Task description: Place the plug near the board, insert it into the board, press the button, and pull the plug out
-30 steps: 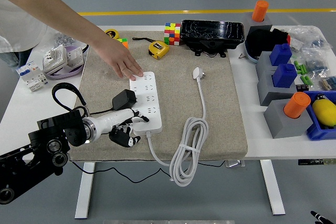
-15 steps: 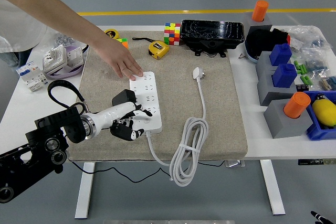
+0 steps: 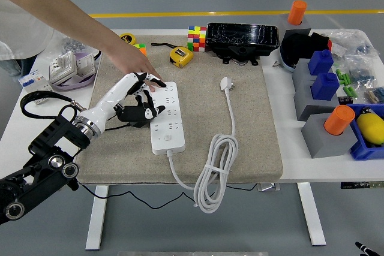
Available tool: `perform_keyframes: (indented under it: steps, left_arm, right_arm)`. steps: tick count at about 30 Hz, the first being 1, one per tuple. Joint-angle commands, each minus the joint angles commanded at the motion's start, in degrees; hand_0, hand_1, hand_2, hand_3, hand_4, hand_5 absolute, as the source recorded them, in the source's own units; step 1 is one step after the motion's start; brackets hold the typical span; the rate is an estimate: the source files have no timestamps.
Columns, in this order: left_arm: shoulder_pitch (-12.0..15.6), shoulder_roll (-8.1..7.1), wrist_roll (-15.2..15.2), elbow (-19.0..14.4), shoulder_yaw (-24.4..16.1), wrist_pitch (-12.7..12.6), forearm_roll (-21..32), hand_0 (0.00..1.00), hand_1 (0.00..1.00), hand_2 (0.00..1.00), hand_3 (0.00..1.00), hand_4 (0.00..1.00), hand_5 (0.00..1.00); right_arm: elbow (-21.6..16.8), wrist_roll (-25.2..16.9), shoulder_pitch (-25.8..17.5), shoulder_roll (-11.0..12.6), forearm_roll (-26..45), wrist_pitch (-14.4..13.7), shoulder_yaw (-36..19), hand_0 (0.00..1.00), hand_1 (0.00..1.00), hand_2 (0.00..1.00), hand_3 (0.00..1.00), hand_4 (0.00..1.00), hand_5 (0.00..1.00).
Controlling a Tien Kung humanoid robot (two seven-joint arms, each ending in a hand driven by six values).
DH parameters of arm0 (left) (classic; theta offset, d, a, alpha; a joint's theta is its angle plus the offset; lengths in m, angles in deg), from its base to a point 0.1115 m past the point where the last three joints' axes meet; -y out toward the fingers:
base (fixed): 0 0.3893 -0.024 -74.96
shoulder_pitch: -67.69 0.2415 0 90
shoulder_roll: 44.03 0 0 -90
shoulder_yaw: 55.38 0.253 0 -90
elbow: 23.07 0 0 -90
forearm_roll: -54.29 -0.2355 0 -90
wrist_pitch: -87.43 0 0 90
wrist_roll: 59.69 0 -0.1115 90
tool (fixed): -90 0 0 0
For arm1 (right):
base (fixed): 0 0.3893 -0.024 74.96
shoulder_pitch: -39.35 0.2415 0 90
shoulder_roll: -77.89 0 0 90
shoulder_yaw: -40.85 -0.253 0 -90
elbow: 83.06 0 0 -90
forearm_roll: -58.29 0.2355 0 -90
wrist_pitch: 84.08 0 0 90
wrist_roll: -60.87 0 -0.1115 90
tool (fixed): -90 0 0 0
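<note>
- Reaching in from the lower left corner, left of the power strip: left hand, fingers curled around the black plug, holding it just off the strip's left edge, about level with the middle sockets.
- Resting on the strip's far left corner: person's hand, arm running up to the top left, almost touching the robot's fingertips.
- Lying lengthwise on the tan mat, strip's near end toward the table's front, round button at that end uncovered, white lead leaving it toward the table edge.
- Left of the strip, past the mat's left edge: white sockets and a purple tray, crowding that side.
- Beyond the strip's far end: yellow tape measure, coloured cube, black case along the mat's back edge.
- Right of the strip: white cable with its own plug lying loose, coil hanging over the front edge; bare mat between strip and cable, more bare mat beyond it to the mat's right edge.
- Far right of the strip: blue and grey blocks with orange cylinders, well apart.
- Right hand out of view.
</note>
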Motion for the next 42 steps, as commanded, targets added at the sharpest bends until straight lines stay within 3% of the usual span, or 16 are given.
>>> perform_keyframes:
  steps: [3,4,9,11,14,15,16,21,22,27,28,42]
  left_arm:
    - [-0.29,0.47,0.12,2.61,-1.0,-1.46,-2.1,0.38,0.425,0.504,0.567,0.88,0.138]
    - [-0.41,0.57,-0.23,3.35,-1.28,-1.42,-2.75,0.649,0.661,0.625,0.595,0.901,0.141]
    - [-1.13,0.96,-2.89,6.97,-1.6,-0.63,-5.53,0.649,0.661,0.625,0.595,0.901,0.141]
    - [-1.35,1.12,-3.44,8.21,-1.38,-0.47,-6.18,0.594,0.615,0.59,0.575,0.877,0.113]
    - [-1.26,1.16,-3.85,8.77,-1.08,-0.02,-6.79,0.594,0.615,0.59,0.575,0.877,0.113]
    - [-1.18,1.12,-3.88,8.7,-1.04,0.29,-6.66,0.594,0.615,0.59,0.575,0.877,0.113]
    - [-1.09,1.06,-3.87,8.56,-1.0,0.59,-6.41,0.52,0.539,0.57,0.575,0.822,0.097]
    - [-0.7,0.74,-5.19,7.24,-0.91,2.04,-6.41,0.52,0.539,0.57,0.575,0.822,0.097]
    - [-0.65,0.7,-5.27,7.08,-0.9,2.09,-6.42,0.401,0.529,0.567,0.558,0.853,0.119]
    - [0.42,-0.01,-7.55,4.84,-0.88,2.64,-7.93,0.401,0.529,0.567,0.558,0.853,0.119]
    - [0.63,-0.2,-7.93,4.58,-0.8,3.02,-8.06,0.352,0.523,0.557,0.547,0.854,0.113]
    - [0.35,-0.55,-9.33,4.34,1.34,5.27,-7.58,0.404,0.555,0.573,0.557,0.848,0.13]
  right_arm:
    - [-0.04,-0.02,0.02,-0.09,0.02,0.01,-0.01,0.664,0.673,0.662,0.587,0.928,0.526]
    - [-0.06,-0.03,0.02,-0.11,0.02,0.01,-0.01,0.664,0.673,0.661,0.588,0.928,0.526]
    - [-0.07,-0.03,0.01,-0.04,0.03,0.0,0.04,0.664,0.673,0.661,0.588,0.928,0.526]
    - [-0.07,-0.03,0.06,0.03,0.04,0.0,0.03,0.664,0.672,0.661,0.588,0.929,0.525]
    - [-0.06,-0.04,0.06,0.03,0.02,-0.01,-0.11,0.664,0.672,0.661,0.588,0.929,0.525]
    - [-0.06,-0.04,0.05,0.04,0.0,-0.01,-0.14,0.664,0.672,0.661,0.588,0.929,0.525]
    - [-0.04,-0.03,0.05,0.04,-0.02,-0.02,-0.17,0.664,0.673,0.661,0.587,0.928,0.526]
    - [-0.01,-0.03,0.03,0.0,-0.03,-0.01,-0.19,0.664,0.673,0.661,0.587,0.928,0.526]
    - [-0.02,-0.04,0.03,0.0,-0.04,-0.01,-0.18,0.664,0.673,0.661,0.587,0.928,0.526]
    - [-0.09,-0.05,0.12,0.01,-0.04,0.0,-0.03,0.664,0.673,0.661,0.587,0.928,0.526]
    - [-0.07,-0.05,0.11,0.02,-0.03,-0.01,0.0,0.664,0.672,0.661,0.588,0.929,0.527]
    - [-0.14,-0.04,0.34,0.29,0.03,0.0,0.43,0.664,0.672,0.66,0.587,0.928,0.526]
